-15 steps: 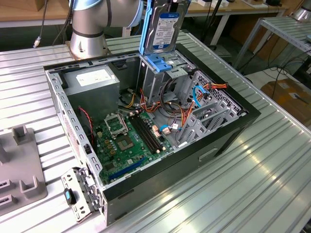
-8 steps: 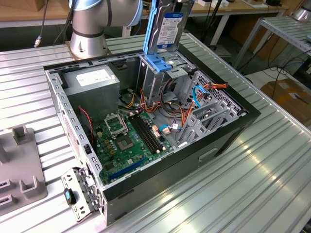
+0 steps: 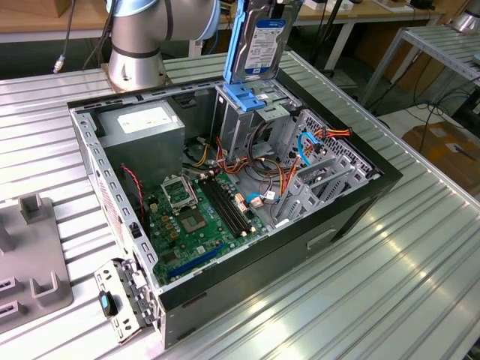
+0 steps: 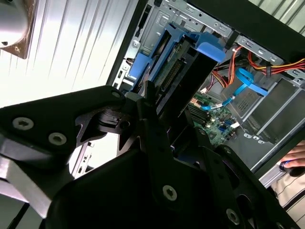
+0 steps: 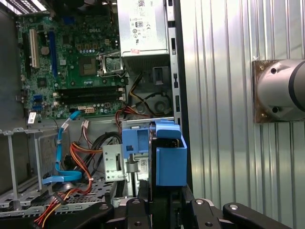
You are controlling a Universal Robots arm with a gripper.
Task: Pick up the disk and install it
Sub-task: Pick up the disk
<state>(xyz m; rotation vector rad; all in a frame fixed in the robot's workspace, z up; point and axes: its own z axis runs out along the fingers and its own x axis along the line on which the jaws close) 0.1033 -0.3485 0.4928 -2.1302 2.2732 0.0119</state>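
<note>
The disk (image 3: 260,43) is a silver drive with a white-and-blue label in a blue carrier. It stands on edge over the open computer case (image 3: 352,202). Its lower blue end sits at the mouth of the metal drive cage (image 3: 236,124). In the second wrist view my gripper (image 4: 164,102) is shut on the disk (image 4: 183,64), its black fingers (image 4: 148,95) on either side. In the first wrist view the disk (image 5: 167,155) hangs from my gripper (image 5: 155,205) above the cage.
Inside the case lie a grey power supply (image 3: 142,124), the green motherboard (image 3: 195,214) and orange and blue cables (image 3: 307,150). The arm's base (image 3: 139,45) stands behind the case. A grey fixture (image 3: 30,255) lies at the exterior view's left. A hand (image 4: 296,160) shows beyond the case.
</note>
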